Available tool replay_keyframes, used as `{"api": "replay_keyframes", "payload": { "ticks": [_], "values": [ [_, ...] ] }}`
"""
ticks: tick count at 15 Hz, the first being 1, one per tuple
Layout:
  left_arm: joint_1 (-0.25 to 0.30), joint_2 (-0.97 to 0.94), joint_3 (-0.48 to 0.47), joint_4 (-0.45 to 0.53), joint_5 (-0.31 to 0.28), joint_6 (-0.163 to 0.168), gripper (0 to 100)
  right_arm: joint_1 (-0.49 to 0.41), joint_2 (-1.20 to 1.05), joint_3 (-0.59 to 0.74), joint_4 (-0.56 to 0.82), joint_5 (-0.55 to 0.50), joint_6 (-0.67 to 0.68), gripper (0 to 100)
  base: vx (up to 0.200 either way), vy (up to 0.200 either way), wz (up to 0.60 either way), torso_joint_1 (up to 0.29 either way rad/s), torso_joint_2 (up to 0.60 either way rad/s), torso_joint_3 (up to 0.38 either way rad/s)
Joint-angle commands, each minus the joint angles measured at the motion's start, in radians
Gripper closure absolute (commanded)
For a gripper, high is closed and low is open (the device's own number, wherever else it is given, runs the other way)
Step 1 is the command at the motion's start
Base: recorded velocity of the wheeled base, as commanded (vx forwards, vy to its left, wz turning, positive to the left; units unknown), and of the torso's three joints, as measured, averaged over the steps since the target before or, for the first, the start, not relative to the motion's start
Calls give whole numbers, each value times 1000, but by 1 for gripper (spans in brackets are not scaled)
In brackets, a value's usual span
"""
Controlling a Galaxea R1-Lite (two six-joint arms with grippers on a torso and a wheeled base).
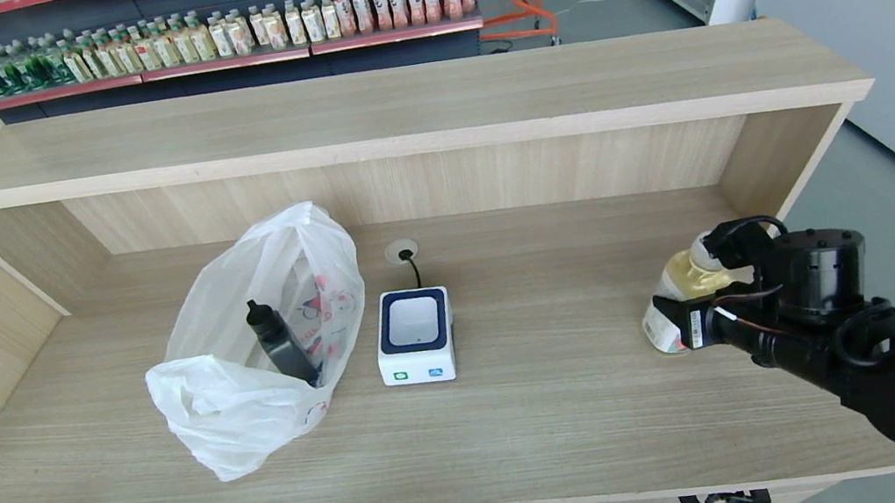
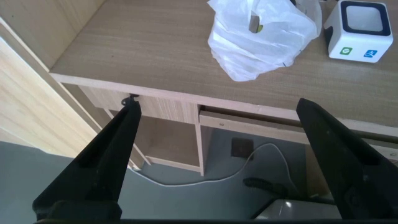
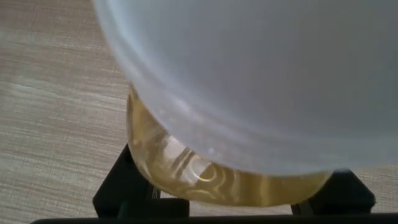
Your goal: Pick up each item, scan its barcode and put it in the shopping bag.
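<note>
Bottle (image 1: 682, 277) is clamped in my right gripper (image 1: 706, 293), out at the counter's (image 1: 558, 395) right end; scanner (image 1: 415, 334) lies well off to that gripper's left, bag (image 1: 248, 343) beyond it. I'd swing it across slowly, turning its label (image 1: 665, 332) toward the scanner window. Left gripper (image 2: 219, 109) hangs open, empty.

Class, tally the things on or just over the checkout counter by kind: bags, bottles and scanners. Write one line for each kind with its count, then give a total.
Bags: 1, the white shopping bag
Bottles: 2, the dark bottle standing in the bag and the yellow bottle on the right
Scanners: 1, the scanner beside the bag
Total: 4
</note>
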Motion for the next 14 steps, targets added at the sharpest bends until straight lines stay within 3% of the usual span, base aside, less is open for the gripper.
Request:
{"api": "replay_keyframes", "payload": {
  "ticks": [1,4,5,6,10,14],
  "values": [
    [0,0,0,0,0,0,0,-1,-24,23,3,24,2,100,0,0,0,0,0,0],
    [0,0,0,0,0,0,0,-2,-187,-58,97,179,53,100,0,0,0,0,0,0],
    [0,0,0,0,0,0,0,2,-357,-126,313,344,119,100,0,0,0,0,0,0],
    [0,0,0,0,0,0,0,7,-441,-150,433,452,153,100,0,0,0,0,0,0],
    [0,0,0,0,0,0,0,48,-555,-160,488,811,220,100,0,0,0,0,0,0],
    [0,0,0,0,0,0,0,223,-559,-207,488,831,381,100,0,0,0,0,0,0]
  ]
}}
